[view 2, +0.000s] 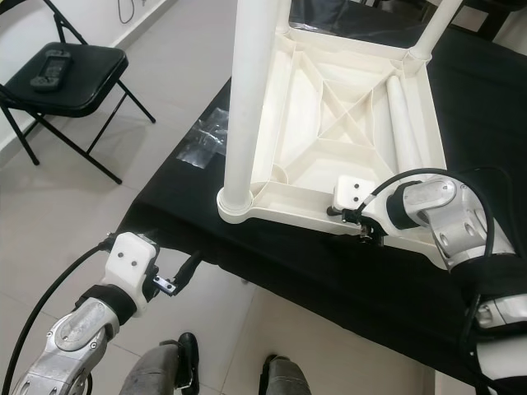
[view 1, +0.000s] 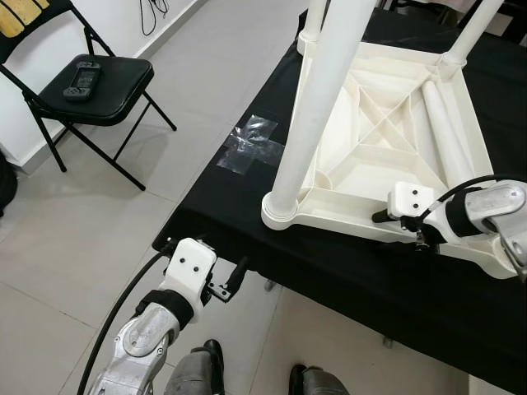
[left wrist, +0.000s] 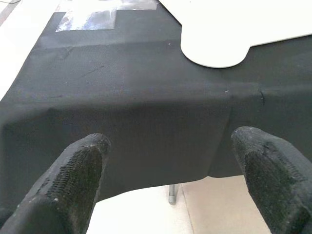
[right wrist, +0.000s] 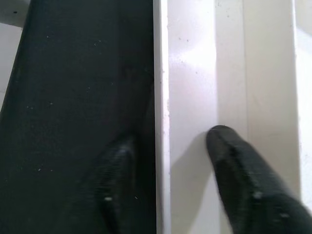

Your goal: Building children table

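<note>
A white plastic table [view 1: 387, 140] lies upside down on the black-covered bench [view 1: 346, 280], its legs pointing up and one loose leg [view 1: 449, 123] lying inside the underside. The right gripper [view 1: 380, 217] is open around the table's near rim, one finger [right wrist: 243, 180] inside and one outside. The left gripper [view 1: 233, 278] hangs released by the bench's near left edge. A black folding chair [view 1: 99, 90] stands far left.
</note>
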You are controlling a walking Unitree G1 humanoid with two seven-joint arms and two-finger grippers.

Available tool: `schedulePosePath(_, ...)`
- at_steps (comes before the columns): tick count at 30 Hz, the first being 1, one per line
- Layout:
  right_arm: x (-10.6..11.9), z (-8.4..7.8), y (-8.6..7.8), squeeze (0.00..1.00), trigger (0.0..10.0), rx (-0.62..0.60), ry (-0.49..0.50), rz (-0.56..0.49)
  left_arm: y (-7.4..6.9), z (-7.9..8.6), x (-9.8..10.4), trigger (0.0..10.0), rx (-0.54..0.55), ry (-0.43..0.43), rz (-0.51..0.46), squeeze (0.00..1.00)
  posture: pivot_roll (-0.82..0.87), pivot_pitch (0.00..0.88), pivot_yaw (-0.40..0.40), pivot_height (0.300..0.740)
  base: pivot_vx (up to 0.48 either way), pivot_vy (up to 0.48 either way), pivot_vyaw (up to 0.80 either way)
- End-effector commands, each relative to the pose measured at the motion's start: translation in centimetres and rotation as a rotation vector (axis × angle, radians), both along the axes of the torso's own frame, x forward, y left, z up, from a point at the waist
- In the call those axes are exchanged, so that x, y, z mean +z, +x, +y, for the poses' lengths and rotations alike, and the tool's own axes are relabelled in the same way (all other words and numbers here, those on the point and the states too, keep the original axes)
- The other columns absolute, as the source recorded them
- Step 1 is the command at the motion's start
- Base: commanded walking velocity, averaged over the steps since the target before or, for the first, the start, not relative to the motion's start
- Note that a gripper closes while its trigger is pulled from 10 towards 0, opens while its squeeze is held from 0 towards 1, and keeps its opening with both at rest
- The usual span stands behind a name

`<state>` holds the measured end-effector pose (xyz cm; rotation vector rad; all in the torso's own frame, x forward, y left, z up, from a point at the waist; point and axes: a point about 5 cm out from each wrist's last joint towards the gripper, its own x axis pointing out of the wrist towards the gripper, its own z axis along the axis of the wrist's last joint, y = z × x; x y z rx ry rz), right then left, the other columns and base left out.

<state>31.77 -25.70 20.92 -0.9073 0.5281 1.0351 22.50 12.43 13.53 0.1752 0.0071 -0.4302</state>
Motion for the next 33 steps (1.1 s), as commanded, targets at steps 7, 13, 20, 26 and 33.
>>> schedulePosePath(7,-0.6,0.2,0.2,0.00,0.0,-0.005,-0.001,0.000,-0.2,-0.2,-0.3,10.0,-0.007,0.014,0.008,0.00,0.06,0.242,-0.099,0.740,0.000,0.000,0.00)
schedulePosePath(13,-1.0,1.0,0.3,0.00,0.0,-0.031,0.055,-0.016,-0.2,-0.1,-0.4,10.0,-0.008,0.019,0.008,0.00,0.06,0.240,-0.098,0.740,0.000,0.000,0.00)
schedulePosePath(20,-1.4,2.1,-0.1,0.00,0.0,-0.056,0.132,-0.013,-0.2,-0.2,-0.5,10.0,-0.014,0.034,0.012,0.00,0.08,0.235,-0.091,0.740,0.000,0.000,0.00)
schedulePosePath(26,-1.3,4.8,-2.1,0.00,0.0,0.056,0.244,0.052,-0.4,0.0,-0.5,10.0,-0.017,0.041,0.016,0.00,0.08,0.234,-0.087,0.740,0.000,0.000,0.00)
schedulePosePath(33,-1.2,7.2,-0.6,0.00,0.0,-0.043,0.334,-0.005,-0.4,-0.1,-0.5,10.0,-0.020,0.047,0.016,0.00,0.09,0.242,-0.086,0.740,0.000,0.000,0.00)
